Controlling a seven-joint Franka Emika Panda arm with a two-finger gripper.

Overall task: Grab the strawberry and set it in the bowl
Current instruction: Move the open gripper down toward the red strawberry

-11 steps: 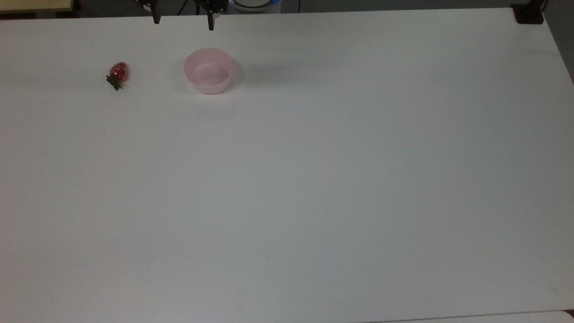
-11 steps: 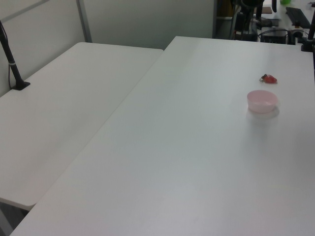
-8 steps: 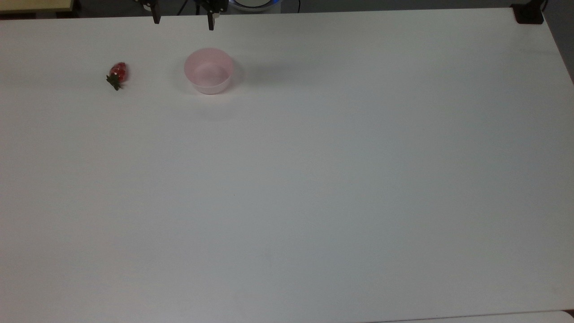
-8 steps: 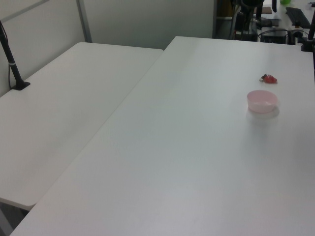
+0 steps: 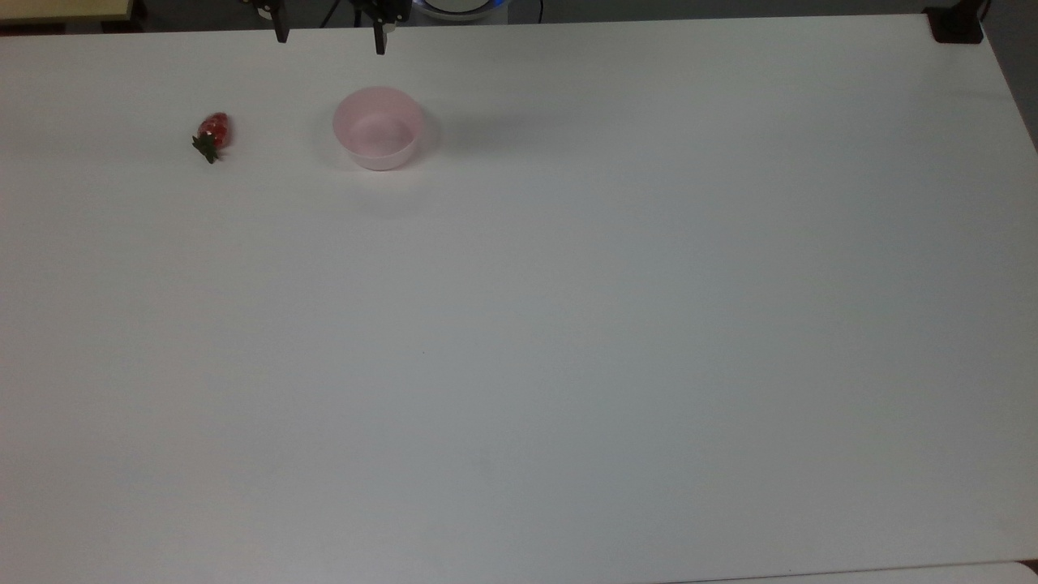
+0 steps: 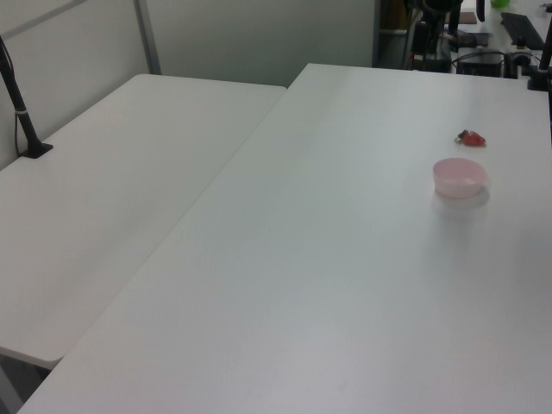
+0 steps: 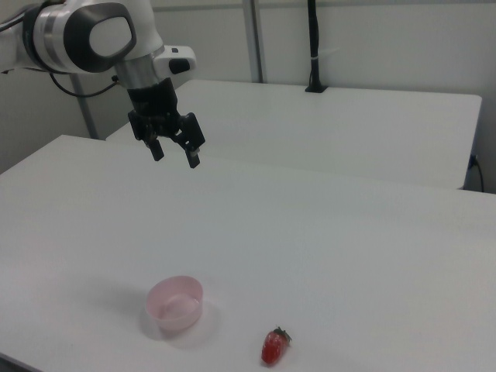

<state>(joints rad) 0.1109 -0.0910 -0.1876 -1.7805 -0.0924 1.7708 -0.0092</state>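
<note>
In the top view the end effector (image 5: 330,36) is cut off by the upper edge, so just its two dark fingertips (image 5: 281,32) reach down into the picture and the arm above them is out of frame. The desk (image 5: 568,341) runs past the top view's left and bottom edges. In the right view the arm's white links run off the upper left corner, and the desk's near edge is cropped. In the left view the strawberry (image 6: 471,137) is small, but its leafy cap can be made out.
</note>
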